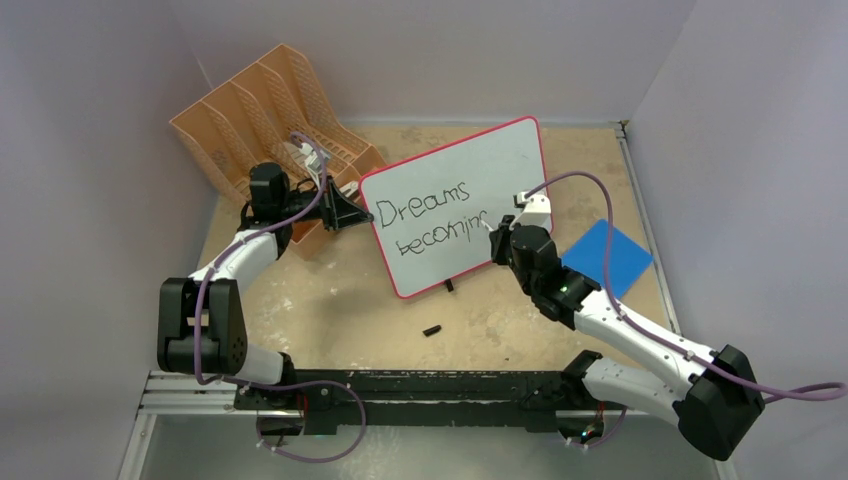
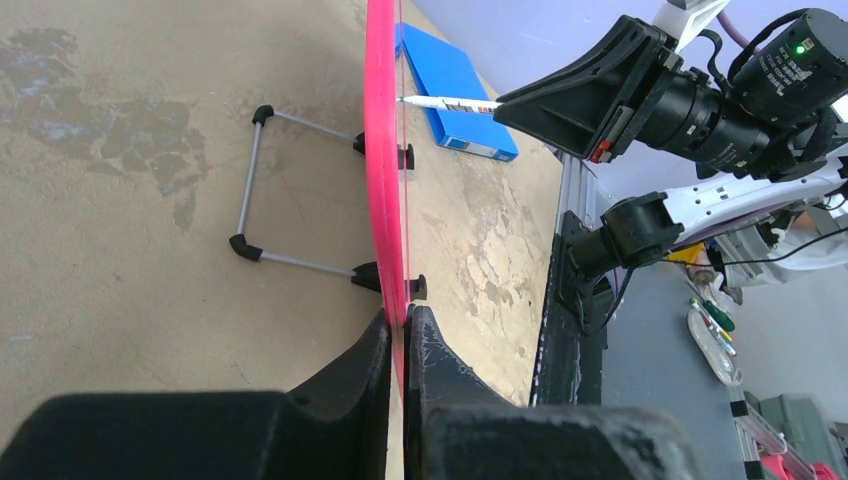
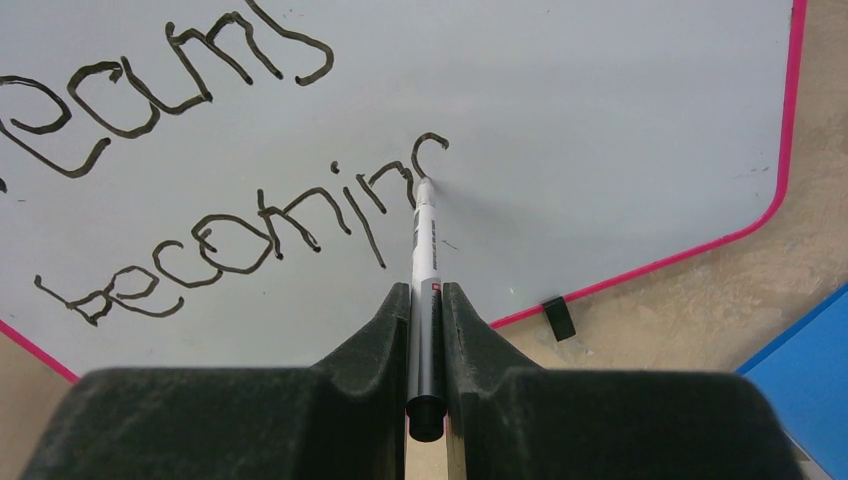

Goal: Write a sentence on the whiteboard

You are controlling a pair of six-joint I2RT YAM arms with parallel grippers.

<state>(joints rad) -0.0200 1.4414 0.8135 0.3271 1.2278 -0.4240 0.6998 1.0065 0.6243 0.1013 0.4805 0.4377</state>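
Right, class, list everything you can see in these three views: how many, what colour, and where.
whiteboard: one, white with a pink-red frame, standing mid-table.
writing: two lines, black, on the whiteboard; "Dreams" and an unfinished second word.
marker: one, white and black, tip on the whiteboard.
file rack: one, orange, far left corner.
pad: one, blue, flat, right of the whiteboard.
small piece: one, black, on the table before the whiteboard.
table: one, tan.
left claw: one, black, shut on the whiteboard's edge.
right claw: one, black, shut on the marker.
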